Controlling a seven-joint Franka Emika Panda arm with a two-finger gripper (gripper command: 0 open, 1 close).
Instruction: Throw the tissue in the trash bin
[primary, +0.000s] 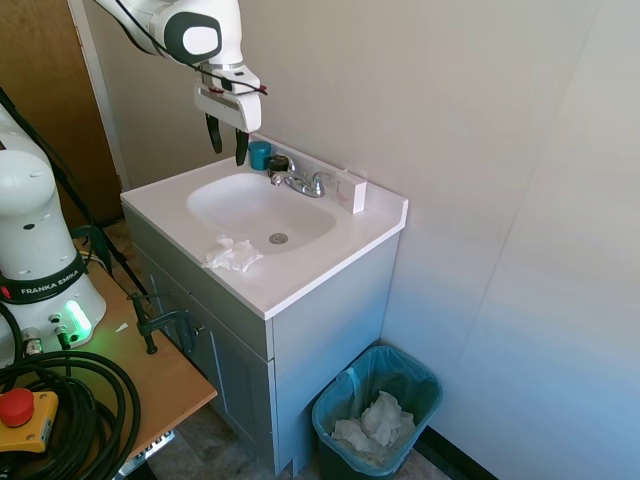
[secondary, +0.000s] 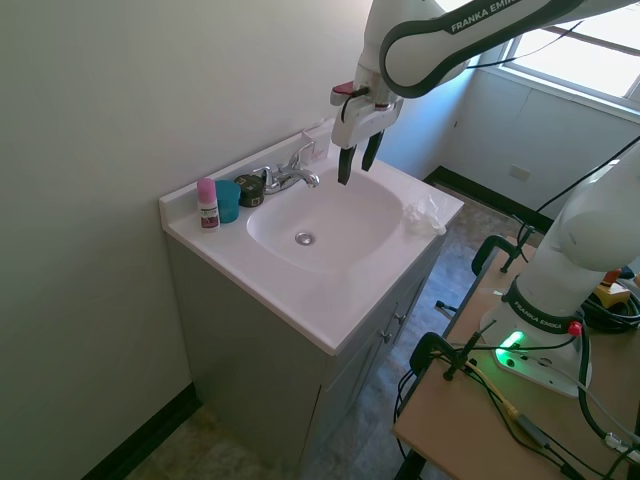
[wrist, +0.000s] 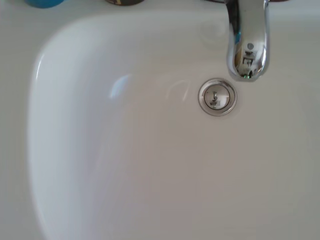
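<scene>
First exterior view: the gripper (primary: 228, 140) is seen hanging above the back of the sink (primary: 160, 195), its fingers parted and empty. The tissue (primary: 233, 255) lies on the counter's front edge, just beside the basin, well apart from the gripper. The trash bin (primary: 420, 378), lined in teal, stands on the floor beside the cabinet, with crumpled paper already inside.

Second exterior view: the gripper (secondary: 358, 160) is shown spread above the basin, near the faucet (secondary: 288, 175); the tissue (secondary: 424, 215) rests at the counter's right edge.

Wrist view: the basin, the drain (wrist: 217, 97), the faucet spout and the bottoms of a blue cup and a dark jar are seen; no tissue.

The wad is judged light, soft and compressible; a pinch across its raised middle folds is advised.
</scene>
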